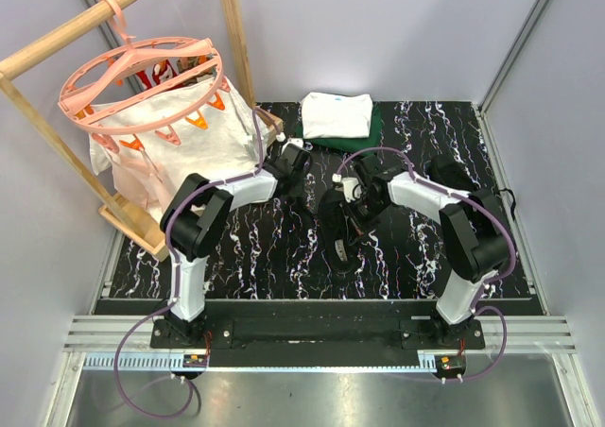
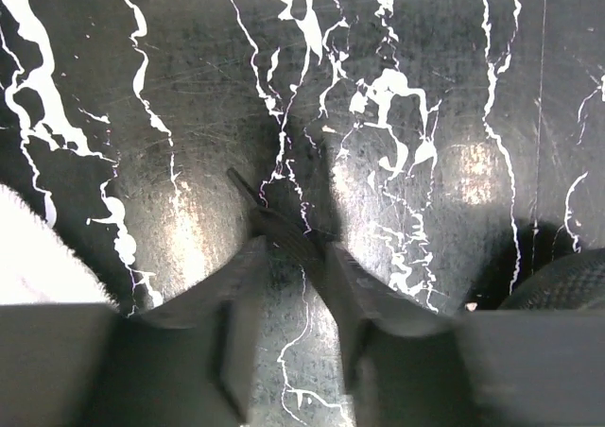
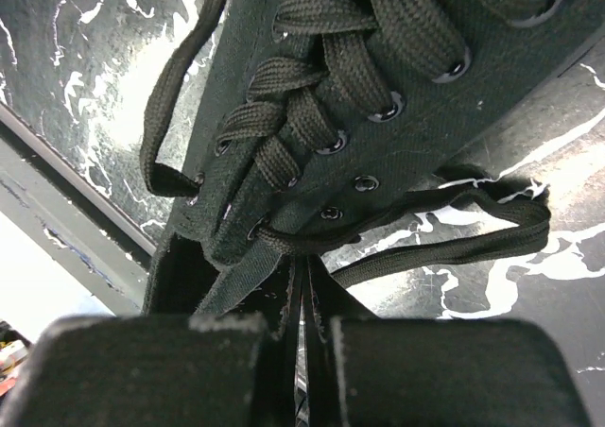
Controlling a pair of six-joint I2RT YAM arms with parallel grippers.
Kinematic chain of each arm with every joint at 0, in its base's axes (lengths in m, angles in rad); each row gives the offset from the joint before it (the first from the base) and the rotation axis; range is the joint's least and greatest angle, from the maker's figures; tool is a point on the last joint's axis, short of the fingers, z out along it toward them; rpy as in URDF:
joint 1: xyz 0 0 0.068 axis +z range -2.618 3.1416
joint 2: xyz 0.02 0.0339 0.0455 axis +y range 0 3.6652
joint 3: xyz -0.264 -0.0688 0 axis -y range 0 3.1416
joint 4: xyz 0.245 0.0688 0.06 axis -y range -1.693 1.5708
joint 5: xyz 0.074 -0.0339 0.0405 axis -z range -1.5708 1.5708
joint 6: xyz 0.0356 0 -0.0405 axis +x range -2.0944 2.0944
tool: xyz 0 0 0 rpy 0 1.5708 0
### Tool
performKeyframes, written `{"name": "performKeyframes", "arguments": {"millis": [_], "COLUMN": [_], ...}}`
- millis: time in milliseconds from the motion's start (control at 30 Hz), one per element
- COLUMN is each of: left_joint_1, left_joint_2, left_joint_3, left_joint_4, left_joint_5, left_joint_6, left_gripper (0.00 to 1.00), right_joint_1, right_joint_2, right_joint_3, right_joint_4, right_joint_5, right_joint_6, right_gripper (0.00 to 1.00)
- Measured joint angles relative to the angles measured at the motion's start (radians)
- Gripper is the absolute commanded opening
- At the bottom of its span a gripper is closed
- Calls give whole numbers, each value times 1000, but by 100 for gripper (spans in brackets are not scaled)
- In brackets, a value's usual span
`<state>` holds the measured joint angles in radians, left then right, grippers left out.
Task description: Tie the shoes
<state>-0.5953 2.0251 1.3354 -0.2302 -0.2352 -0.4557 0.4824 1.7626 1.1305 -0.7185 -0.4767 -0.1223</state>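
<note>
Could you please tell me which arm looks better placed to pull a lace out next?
Probably the left arm: its jaws bracket a free lace end over the table, with room to draw it away. The right arm has its jaws shut against the eyelets of the shoe.

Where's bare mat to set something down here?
Free: the near-left strip of the mat, between the left arm and the sneaker, and the far-right corner beside the folded clothes. Crowded at centre: left gripper, right gripper, sneaker, trailing laces. At far left the rack overhangs.
</note>
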Motion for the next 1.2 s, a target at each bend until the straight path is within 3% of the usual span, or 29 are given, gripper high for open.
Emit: {"name": "performKeyframes", "arguments": {"millis": [33,67,333,467,767,900,1200], "left_joint_1": [1,2,4,2,-10,-20,-77], "left_joint_2": [0,1,-9,-87,-464,-646,-1109], "left_joint_3": [0,0,-11,-106,-328,-443,-690], "left_joint_4": [-1,0,6,13,33,76,93], "left_joint_5": [3,6,39,92,258,348,670], "left_joint_6": [-1,-3,-5,8,126,208,549], "left_gripper": [13,1,0,0,0,0,0], "right_joint_1": [0,-2,-2,-9,-171,-166,-146], "right_joint_2": [4,6,-6,-75,-201,-226,-226], "right_joint_3": [2,3,4,10,167,191,272], "right_joint_4": [0,0,-3,-13,-16,-20,-11], "right_joint_5": [-8,-13,-22,-40,-100,-146,-240], "right_joint_6": [0,0,0,5,-3,-3,55], "right_gripper": [0,0,0,0,0,0,0]}}
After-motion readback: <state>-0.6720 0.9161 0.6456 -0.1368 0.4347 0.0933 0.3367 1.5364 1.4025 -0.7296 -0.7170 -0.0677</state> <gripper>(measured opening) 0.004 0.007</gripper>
